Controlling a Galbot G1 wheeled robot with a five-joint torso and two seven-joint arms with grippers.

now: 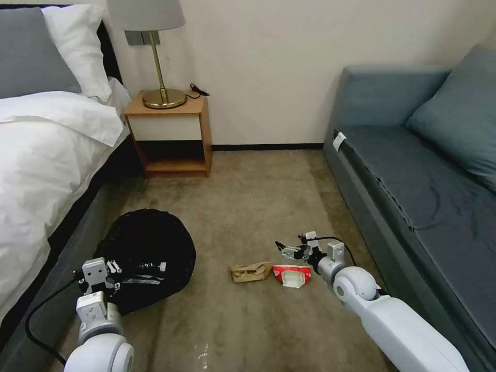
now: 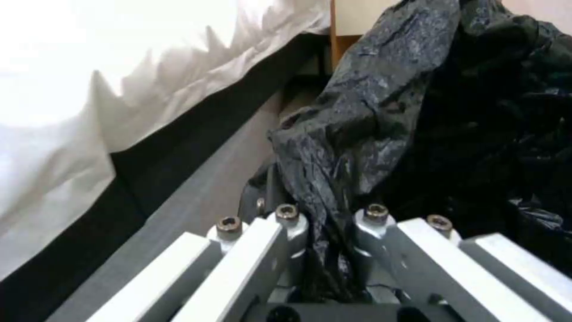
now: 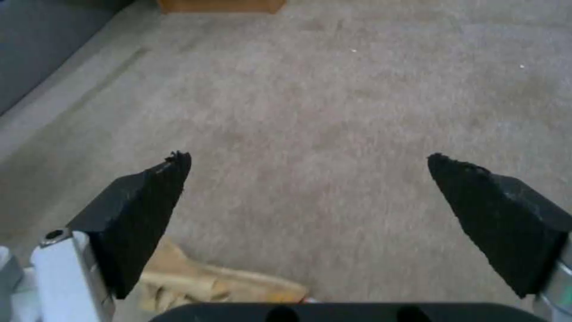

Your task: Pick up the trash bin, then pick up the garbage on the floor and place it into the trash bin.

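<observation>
- The left claw (image 2: 325,250) is clamped on a fold of the black plastic bag (image 2: 357,125) that lines the small round trash bin (image 1: 147,258), which is held low on the robot's left, close beside the bed's grey base (image 1: 57,268). The grip looks to be on bag film alone, not the rim, so the liner could slip or pull free and the bin tip or drop.
- The right claw (image 1: 283,249) hovers with its black pads (image 3: 140,210) spread wide apart and nothing between them, above the beige carpet (image 1: 268,201), just over the litter.
- The crumpled brown paper scrap (image 1: 250,271) and the red-and-white wrapper (image 1: 292,275) lie flat on the carpet, nearly touching. A closing claw could catch both, or nudge one away; flat, thin pieces are likely to slide out of the pads.
- In the right wrist view the scrap sits at the near edge behind one pad, so the claw seems aimed past it; closing here would grasp only carpet.
- The blue-grey sofa (image 1: 413,170) flanks the right arm closely; a wide swing could brush its front edge.
- The wooden nightstand (image 1: 170,134) with a brass lamp (image 1: 155,51) stands well apart, out of the way.
</observation>
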